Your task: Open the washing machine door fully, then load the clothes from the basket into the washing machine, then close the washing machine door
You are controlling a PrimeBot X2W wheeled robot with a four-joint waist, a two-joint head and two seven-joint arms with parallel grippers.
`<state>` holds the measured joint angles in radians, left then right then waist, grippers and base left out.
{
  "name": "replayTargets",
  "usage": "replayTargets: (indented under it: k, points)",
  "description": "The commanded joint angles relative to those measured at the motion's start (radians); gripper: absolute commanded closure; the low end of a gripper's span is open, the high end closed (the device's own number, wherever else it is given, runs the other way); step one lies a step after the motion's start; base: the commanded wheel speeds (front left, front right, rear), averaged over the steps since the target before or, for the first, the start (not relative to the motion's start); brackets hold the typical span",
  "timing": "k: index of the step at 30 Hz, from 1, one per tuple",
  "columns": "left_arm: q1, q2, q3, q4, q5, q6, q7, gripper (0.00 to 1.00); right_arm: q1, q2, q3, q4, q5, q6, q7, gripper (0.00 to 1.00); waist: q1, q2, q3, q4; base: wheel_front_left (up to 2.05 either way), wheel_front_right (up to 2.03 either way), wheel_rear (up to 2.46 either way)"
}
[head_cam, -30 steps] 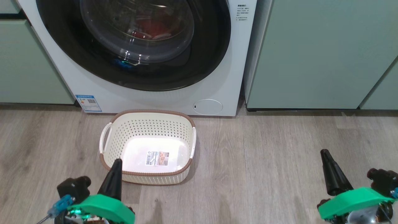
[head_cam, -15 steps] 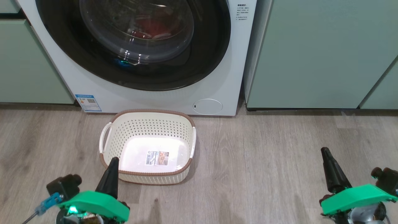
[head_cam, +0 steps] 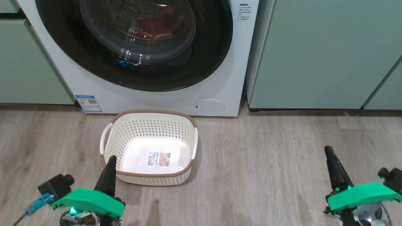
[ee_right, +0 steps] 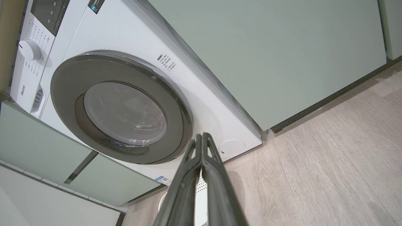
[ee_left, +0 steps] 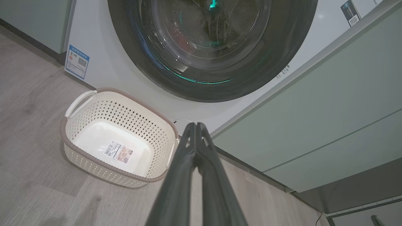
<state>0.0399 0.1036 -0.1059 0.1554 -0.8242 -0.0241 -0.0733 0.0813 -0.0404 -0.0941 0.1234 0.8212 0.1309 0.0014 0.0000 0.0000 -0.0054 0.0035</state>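
Both arms have stayed near the bottom edge of the head view, the left gripper (head_cam: 111,160) drifting outward to the left and the right gripper (head_cam: 328,153) outward to the right; the basket (head_cam: 150,180) and the washing machine (head_cam: 94,84) have kept their places. Each gripper is pressed fully shut with nothing between its fingers. The washing machine door (head_cam: 135,80) lies flat against the machine's front; the clothes (head_cam: 154,29) show red through its glass, inside the drum; the basket stands bare on the floor (head_cam: 267,163) just in front of the machine. The work looks all but done. Two risks remain, I judge: the door may sit flush without its latch caught, so it could spring ajar; and the left gripper's tip is near the basket's near-left corner, so a forward swing would shove it.
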Motion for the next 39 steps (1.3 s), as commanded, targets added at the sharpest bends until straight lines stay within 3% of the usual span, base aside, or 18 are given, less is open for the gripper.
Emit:
replayTargets:
  k: [1,39]
  points:
    - [-0.052,0.004,0.026,-0.022,-0.025,-0.007,0.004,1.0,-0.058,-0.018,0.006,-0.028,0.027,0.0,0.005,1.0,0.0,0.0,0.0,0.0,0.0,0.0,0.0]
    - [-0.103,-0.015,0.114,0.037,-0.449,-0.061,0.089,1.0,-0.128,-0.021,0.002,0.052,0.446,0.0,0.054,1.0,0.0,0.0,0.005,-0.002,0.0,0.0,0.0]
